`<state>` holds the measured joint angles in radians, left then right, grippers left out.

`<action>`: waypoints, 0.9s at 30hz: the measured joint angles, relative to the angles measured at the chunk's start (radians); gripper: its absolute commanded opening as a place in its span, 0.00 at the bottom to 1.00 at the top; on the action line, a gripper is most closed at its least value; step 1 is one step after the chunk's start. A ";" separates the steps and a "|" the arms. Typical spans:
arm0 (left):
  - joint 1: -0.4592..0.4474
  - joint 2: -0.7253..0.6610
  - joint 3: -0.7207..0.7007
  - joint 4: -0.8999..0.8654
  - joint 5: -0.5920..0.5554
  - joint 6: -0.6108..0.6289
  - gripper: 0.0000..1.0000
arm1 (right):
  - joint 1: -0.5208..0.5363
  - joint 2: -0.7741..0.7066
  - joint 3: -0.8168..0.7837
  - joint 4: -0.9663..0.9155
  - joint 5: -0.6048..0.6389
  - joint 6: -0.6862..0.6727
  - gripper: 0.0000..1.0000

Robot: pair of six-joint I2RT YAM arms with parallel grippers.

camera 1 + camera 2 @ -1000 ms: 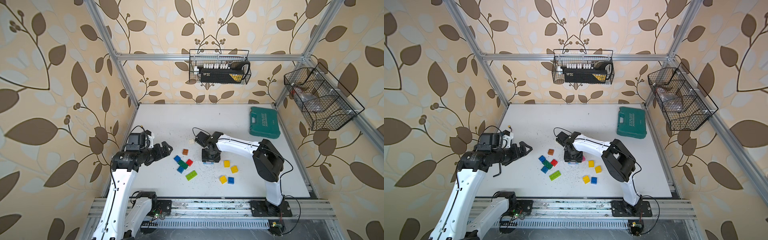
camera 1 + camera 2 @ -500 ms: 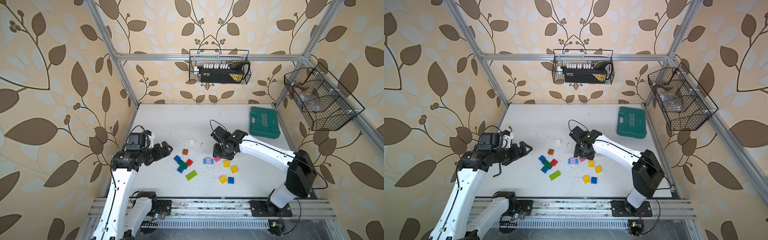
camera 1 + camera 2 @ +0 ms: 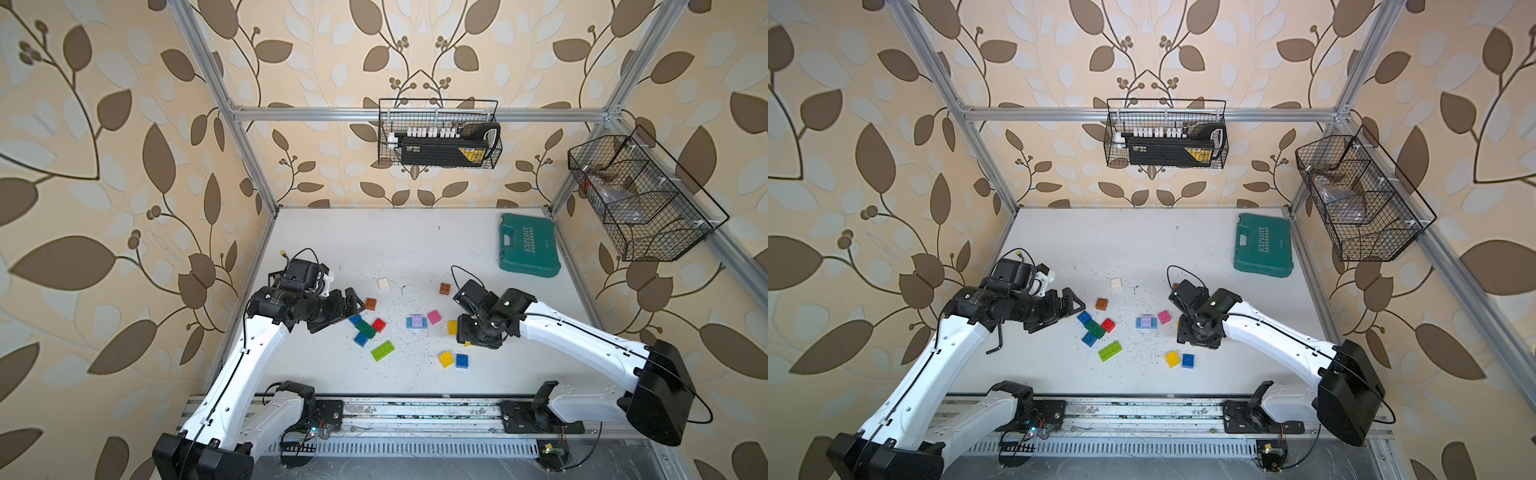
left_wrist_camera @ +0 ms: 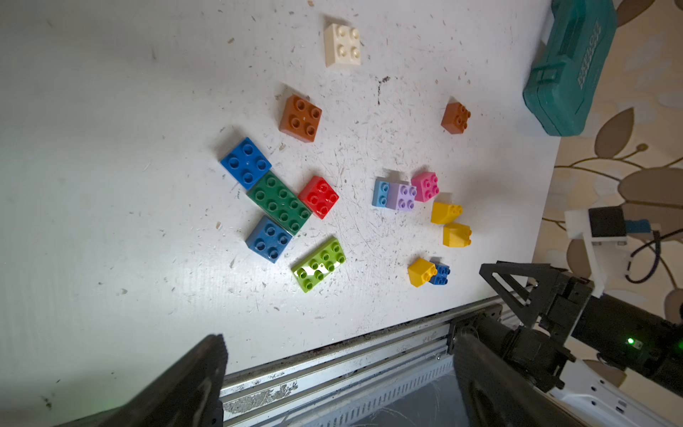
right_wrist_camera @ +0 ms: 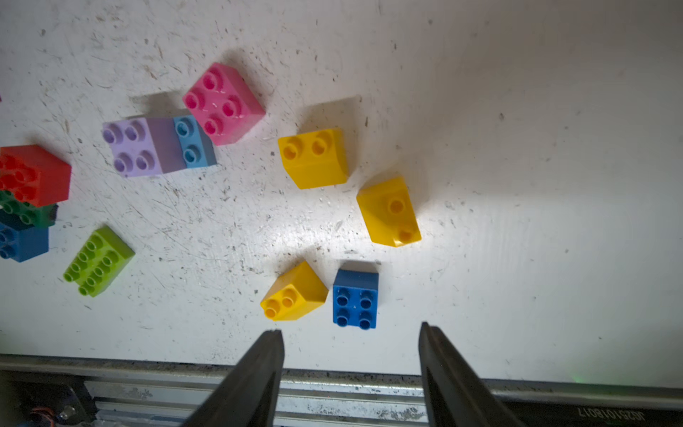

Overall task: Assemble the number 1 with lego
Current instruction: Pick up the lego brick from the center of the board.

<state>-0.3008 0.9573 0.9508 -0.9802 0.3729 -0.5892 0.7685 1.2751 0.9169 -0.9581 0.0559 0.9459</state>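
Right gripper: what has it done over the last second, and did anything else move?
The right gripper came off the lilac-on-blue pair and swung to its right, now open and empty above the yellow bricks. The left gripper stayed open and moved a little to the right; no brick visibly shifted.

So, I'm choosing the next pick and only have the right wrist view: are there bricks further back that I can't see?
Observer: Yes, a white brick lies alone, well apart from the others.
Operator: Any brown ones?
Observer: Two: one brown brick near the left gripper, a second brown brick toward the teal case.
Operator: Is that gripper holding anything?
Observer: No, its jaws stand wide open, empty.
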 measured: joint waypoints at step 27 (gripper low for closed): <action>-0.187 0.565 0.271 0.020 -0.291 -0.306 0.86 | -0.002 -0.180 0.060 -0.051 0.003 -0.119 0.59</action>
<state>-0.4873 1.5223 1.2221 -0.9604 0.0822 -0.8955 0.7670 1.0950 0.9764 -1.0096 0.0586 0.8268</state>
